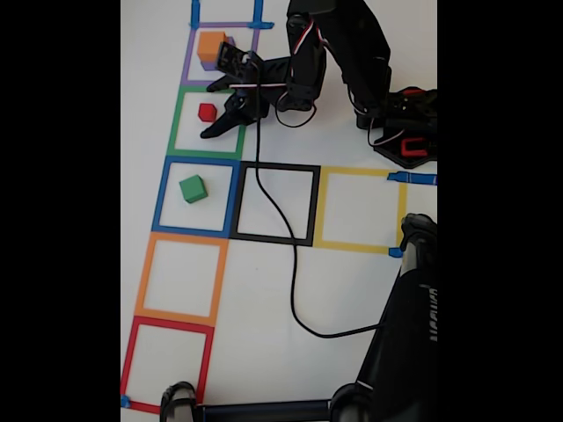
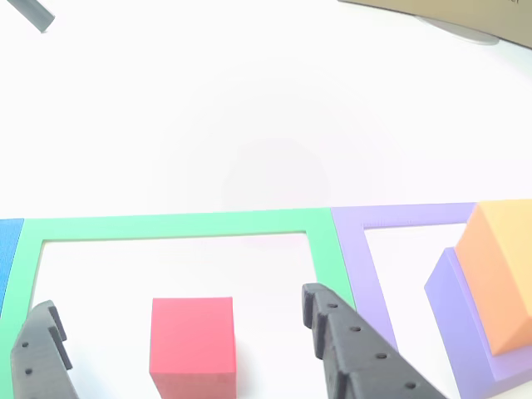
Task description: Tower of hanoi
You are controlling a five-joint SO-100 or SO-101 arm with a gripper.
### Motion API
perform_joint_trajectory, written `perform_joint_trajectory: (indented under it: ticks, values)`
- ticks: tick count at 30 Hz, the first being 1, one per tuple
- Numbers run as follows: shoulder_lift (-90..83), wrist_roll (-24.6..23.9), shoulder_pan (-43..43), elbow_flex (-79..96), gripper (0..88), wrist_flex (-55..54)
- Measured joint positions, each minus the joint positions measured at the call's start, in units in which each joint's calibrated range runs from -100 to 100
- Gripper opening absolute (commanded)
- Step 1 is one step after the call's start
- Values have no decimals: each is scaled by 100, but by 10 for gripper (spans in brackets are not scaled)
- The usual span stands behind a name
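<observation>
**Claw wide open, straddling red cube**

Fixed view: my arm reaches from its base at the right toward the left, wrist bent low over the table. My claw is spread wide: 1 finger up near the purple square, the other angled down over the green square's right edge. Nothing gripped.

Other view: red cube sits between my fingers w/ white gaps both sides, no touch. Orange cube is stacked on purple cube, just right of my right finger, tight there.

Green cube sits alone in the blue square, apart. Black, yellow, orange and red squares look bare; a cable crosses the black one.
</observation>
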Motion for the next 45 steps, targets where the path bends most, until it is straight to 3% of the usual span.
perform_joint_trajectory:
  ticks: [17,45]
  values:
    - [211,0,59,283,284,-451]
    - [211,0,-363,328,184,-540]
